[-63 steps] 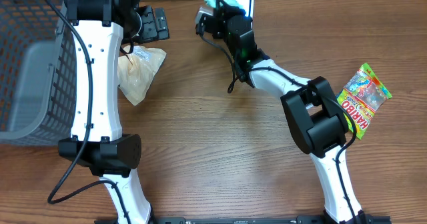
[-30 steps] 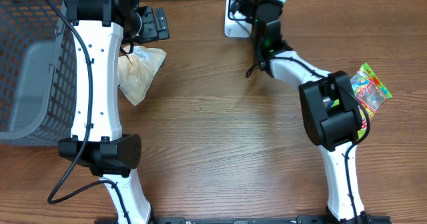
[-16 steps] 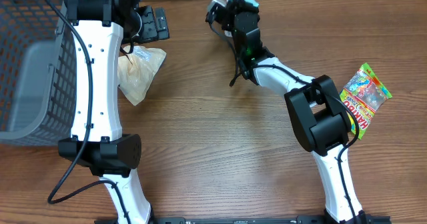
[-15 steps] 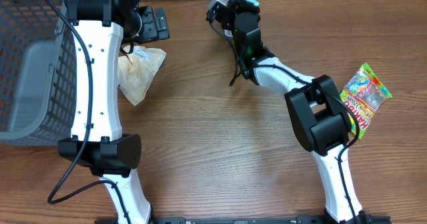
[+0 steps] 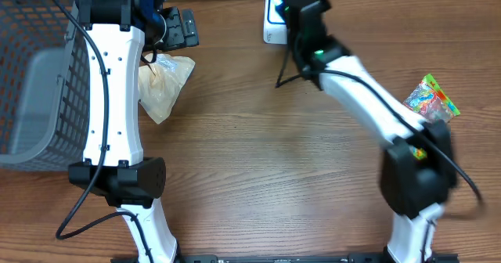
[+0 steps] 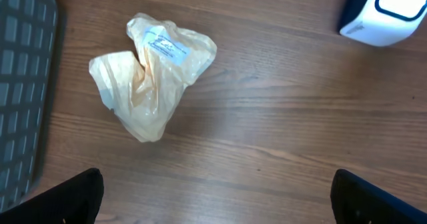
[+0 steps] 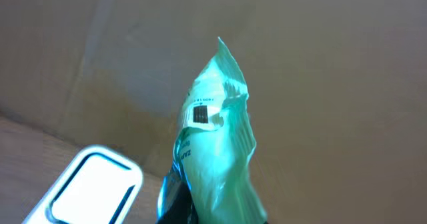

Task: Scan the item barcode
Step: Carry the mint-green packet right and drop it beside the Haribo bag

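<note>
CHECKOUT TRIAL: The right fingers [image 7: 175,203], pinched shut on the bottom of a teal pouch [image 7: 217,151], hold it upright in the air at the far edge of the bench [image 5: 258,177], close by the white scanner [image 7: 93,184]. The pouch's barcode label [image 7: 201,112] faces the wrist camera and not, it seems, the scanner's window. The scan looks to be over: the item is lifted and being carried away from the scanner. The next move likely is to open the right fingers and let the pouch go. The left fingers [image 6: 70,196] hang wide and empty over a beige bag [image 6: 150,84] lying near the basket [image 5: 47,20]. A candy pack [image 5: 429,99] lies at the right.
</note>
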Action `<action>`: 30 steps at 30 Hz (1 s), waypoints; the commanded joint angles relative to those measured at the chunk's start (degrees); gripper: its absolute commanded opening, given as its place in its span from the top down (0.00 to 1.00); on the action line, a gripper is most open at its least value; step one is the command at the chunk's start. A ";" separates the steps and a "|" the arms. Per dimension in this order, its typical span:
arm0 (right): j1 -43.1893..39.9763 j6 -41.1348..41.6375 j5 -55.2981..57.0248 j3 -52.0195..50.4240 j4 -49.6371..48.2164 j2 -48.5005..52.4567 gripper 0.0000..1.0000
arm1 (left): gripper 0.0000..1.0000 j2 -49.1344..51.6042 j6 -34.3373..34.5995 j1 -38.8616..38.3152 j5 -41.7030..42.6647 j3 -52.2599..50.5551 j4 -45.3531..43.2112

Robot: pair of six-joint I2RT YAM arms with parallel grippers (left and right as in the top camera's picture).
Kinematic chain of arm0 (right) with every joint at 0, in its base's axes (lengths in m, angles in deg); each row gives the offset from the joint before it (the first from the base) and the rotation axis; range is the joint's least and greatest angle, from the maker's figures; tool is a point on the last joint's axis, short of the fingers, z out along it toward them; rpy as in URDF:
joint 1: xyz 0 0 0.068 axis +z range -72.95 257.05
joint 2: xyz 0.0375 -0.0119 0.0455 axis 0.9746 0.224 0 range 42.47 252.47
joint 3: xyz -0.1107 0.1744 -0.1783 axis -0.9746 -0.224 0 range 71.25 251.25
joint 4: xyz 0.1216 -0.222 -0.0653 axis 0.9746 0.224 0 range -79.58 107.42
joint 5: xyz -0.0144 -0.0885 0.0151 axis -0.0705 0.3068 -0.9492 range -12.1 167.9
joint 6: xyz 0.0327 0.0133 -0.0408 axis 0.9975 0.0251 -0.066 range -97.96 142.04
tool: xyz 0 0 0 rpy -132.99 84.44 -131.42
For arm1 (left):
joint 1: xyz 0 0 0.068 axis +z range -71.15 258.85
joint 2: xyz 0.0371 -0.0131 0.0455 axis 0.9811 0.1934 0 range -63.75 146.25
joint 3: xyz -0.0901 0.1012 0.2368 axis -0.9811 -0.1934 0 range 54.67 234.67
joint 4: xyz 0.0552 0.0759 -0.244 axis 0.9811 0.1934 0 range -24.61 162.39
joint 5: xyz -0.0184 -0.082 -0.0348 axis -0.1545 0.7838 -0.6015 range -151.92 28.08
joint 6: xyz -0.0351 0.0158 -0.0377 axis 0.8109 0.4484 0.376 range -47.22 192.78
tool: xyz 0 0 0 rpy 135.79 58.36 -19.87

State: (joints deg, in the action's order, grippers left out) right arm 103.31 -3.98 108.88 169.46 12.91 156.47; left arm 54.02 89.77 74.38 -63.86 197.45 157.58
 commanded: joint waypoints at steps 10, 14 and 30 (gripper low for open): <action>-19.17 40.65 -11.43 1.40 49.68 -25.57 0.93 | 0.00 -0.87 -0.26 -0.04 0.04 -0.28 -0.11; -28.96 48.83 -14.75 -0.87 60.46 -24.65 0.94 | 0.00 -0.87 -0.26 -0.04 0.04 -0.28 -0.11; -44.39 50.10 -25.22 -22.10 52.35 -23.41 0.53 | 0.00 -0.87 -0.26 -0.04 0.04 -0.28 -0.11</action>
State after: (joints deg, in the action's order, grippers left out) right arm 59.10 45.41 87.20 148.37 66.35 133.30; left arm 54.02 89.77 74.38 -63.88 197.42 157.53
